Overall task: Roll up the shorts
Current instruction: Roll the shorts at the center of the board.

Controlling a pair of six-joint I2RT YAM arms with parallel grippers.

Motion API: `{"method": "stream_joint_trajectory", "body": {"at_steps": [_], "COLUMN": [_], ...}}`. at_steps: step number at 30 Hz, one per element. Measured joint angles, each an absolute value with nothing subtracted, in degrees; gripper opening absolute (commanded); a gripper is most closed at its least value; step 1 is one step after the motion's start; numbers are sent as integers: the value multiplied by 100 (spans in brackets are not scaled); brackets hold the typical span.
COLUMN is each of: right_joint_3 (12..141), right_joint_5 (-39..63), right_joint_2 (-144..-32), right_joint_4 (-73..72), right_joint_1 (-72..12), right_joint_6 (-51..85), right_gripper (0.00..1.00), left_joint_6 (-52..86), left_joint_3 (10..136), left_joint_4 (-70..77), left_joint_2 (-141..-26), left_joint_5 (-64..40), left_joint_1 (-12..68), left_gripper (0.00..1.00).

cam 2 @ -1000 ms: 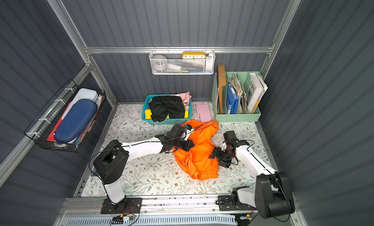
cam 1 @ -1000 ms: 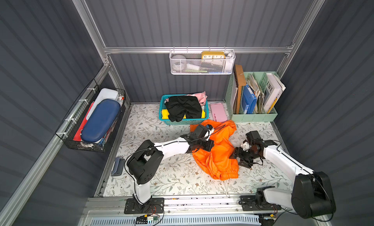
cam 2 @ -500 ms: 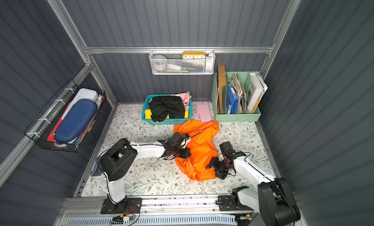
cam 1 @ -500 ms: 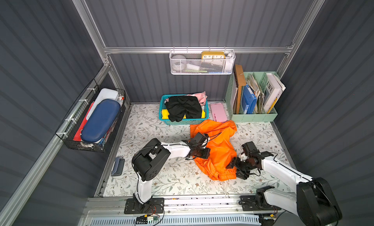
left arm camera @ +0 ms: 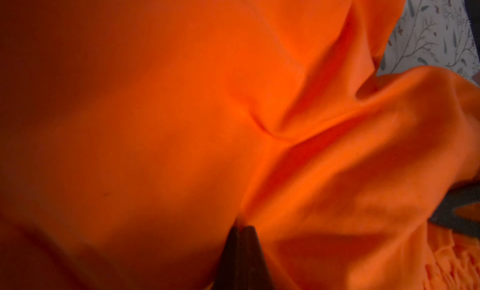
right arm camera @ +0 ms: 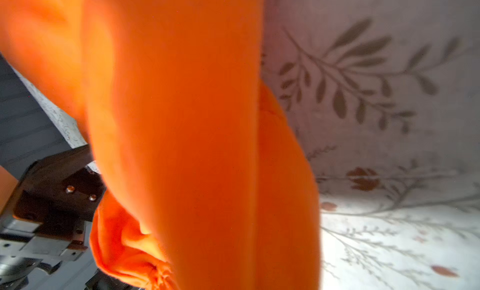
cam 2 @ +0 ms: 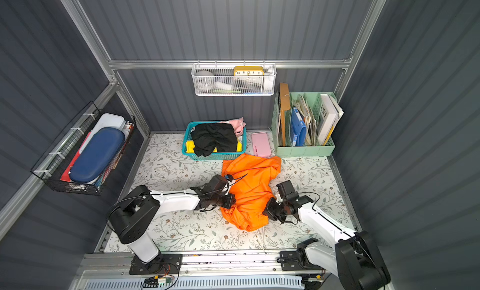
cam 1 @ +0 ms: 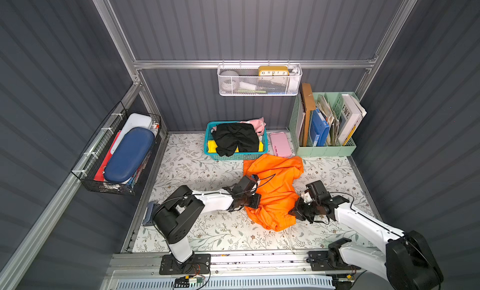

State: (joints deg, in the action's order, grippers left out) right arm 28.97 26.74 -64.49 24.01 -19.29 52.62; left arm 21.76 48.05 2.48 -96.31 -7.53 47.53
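In both top views, the orange shorts (cam 1: 275, 192) (cam 2: 250, 190) are seen crumpled on the table (cam 1: 197, 172), just in front of the basket (cam 1: 233, 155). The black shorts (cam 1: 235, 138) are draped over that basket, untouched. The left claw (cam 1: 254, 201) is set against one side edge of the orange shorts, and the right claw (cam 1: 294, 211) against the opposite edge. No roll is formed yet, so the step in hand is judged to be gripping the garment so that it can be spread.

In the left wrist view, the left claw (left arm camera: 240, 227) is shown closed, with a fold of the orange shorts (left arm camera: 155, 107) pinched between its tips.

In the right wrist view, the tips are not shown. The orange shorts (right arm camera: 194, 146) are hung close across the lens. The right claw is taken as closed, seemingly on that fabric.

Next, the left claw should be opened and moved to the front edge, near the right claw, and the cloth laid flat before any rolling is begun. An even pull is called for, or the thin fabric may be bunched or lost from a pinch.
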Motion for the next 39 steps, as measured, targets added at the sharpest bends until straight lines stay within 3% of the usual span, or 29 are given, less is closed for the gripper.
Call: {"method": "stream_joint_trajectory", "body": {"at_steps": [2,5,7,9,15,23,36,39], "right_joint_3": [3026,3131,3177,3236,3291,3376,3376,3374], "right_joint_5": [2683,2687,2685,2679,2687,2694,2705,2738], "right_joint_2": [-6469,-6508,-6521,-6521,-6523,-6519,-6372,-6372], "right_joint_4": [2351,2285,2270,2259,1979,1885,1761,1699], "right_joint_1": [-1929,-1929,-1929,-1929,-1929,-1929,-1929,-1929], "right_joint_6": [5380,5621,5789,5948,6582,7061,7382,7419], "right_gripper": [0,0,0,0,0,0,0,0], "left_joint_6": [1804,1330,1046,801,176,-381,-510,-467], "left_joint_3": [4810,4873,4884,4853,4423,4300,4425,4436], "left_joint_4": [360,648,895,1149,1769,2698,3559,3603], "left_joint_2": [-9161,-8556,-8289,-8138,-8193,-9236,-10639,-10783], "left_joint_5": [-749,-838,-860,-812,-134,1391,3741,4023], "left_joint_1": [4748,4781,4875,5083,6265,7422,7695,7695], "left_gripper": [45,70,84,90,99,100,99,92]}}
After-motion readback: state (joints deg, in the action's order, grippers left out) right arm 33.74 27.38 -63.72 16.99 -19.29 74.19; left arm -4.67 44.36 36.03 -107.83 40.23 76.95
